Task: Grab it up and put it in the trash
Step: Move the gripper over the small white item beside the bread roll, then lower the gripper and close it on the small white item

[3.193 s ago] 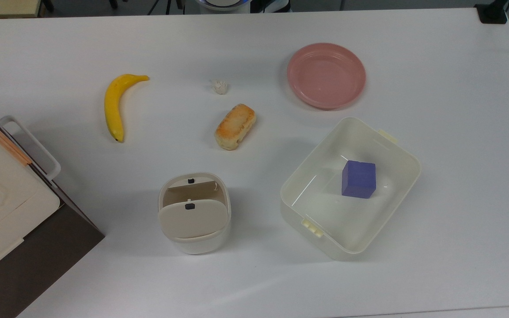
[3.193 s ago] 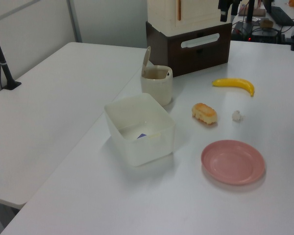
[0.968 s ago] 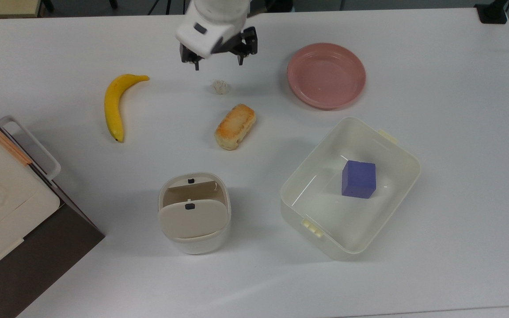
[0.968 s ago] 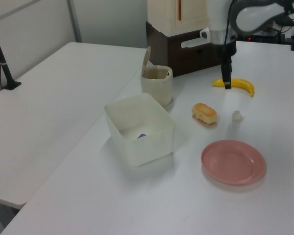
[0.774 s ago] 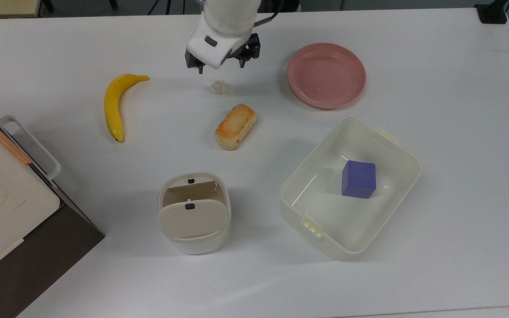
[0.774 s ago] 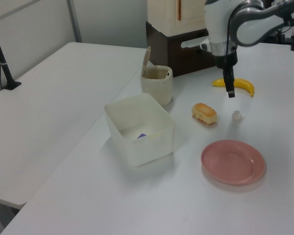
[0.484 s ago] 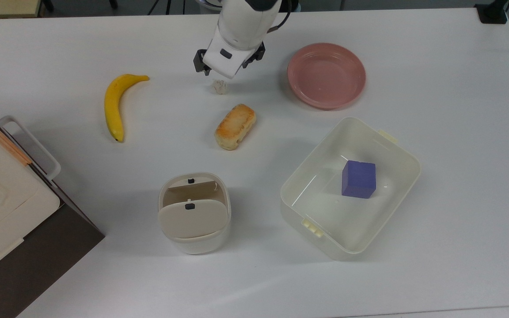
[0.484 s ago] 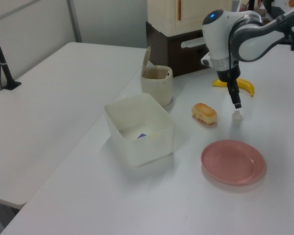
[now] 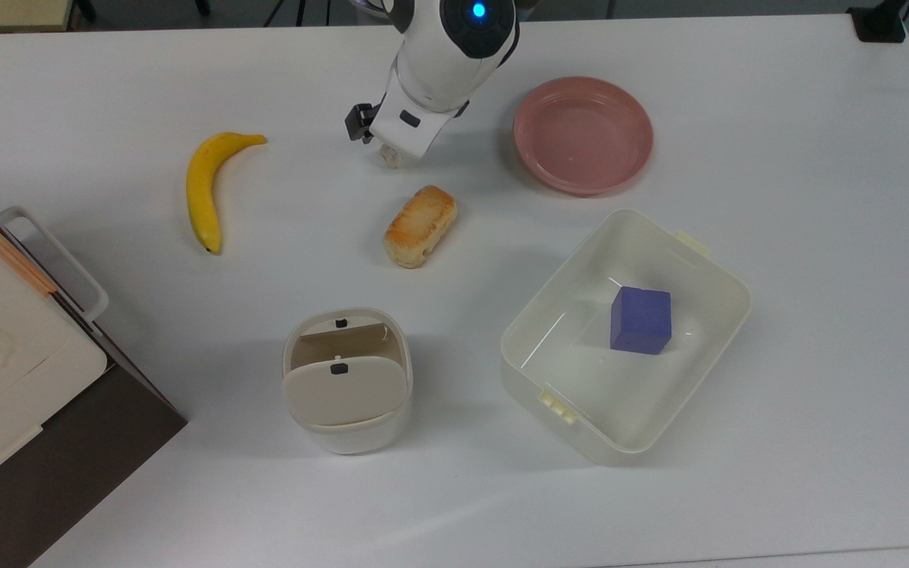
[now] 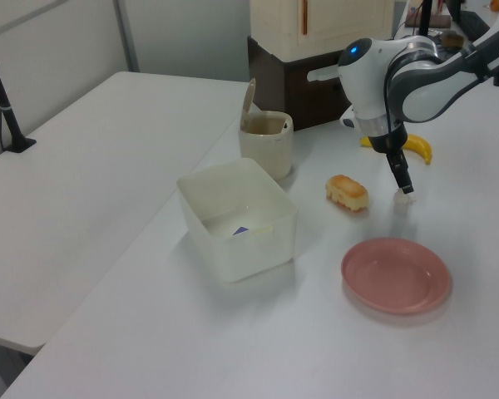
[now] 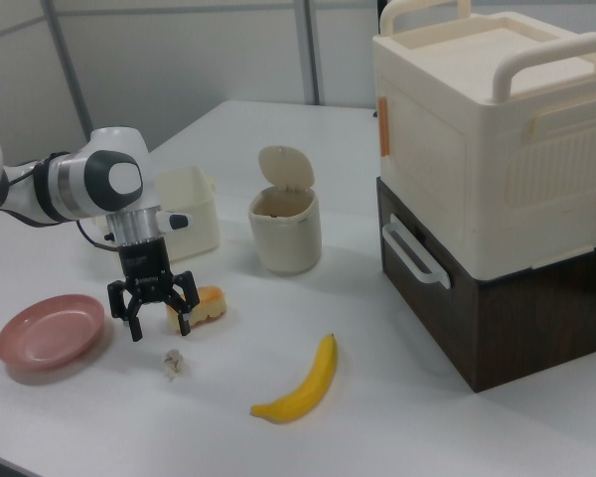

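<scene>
Right view: paper wad point(image 11: 173, 364) lies just below the spread jaws.

Banana point(image 9: 203, 189); bread roll point(image 9: 420, 226); pink plate point(image 9: 583, 134)

End effector point(image 11: 160, 316) pointed down low over the table, fingers point(image 11: 133, 323) apparently spread apart.
</scene>
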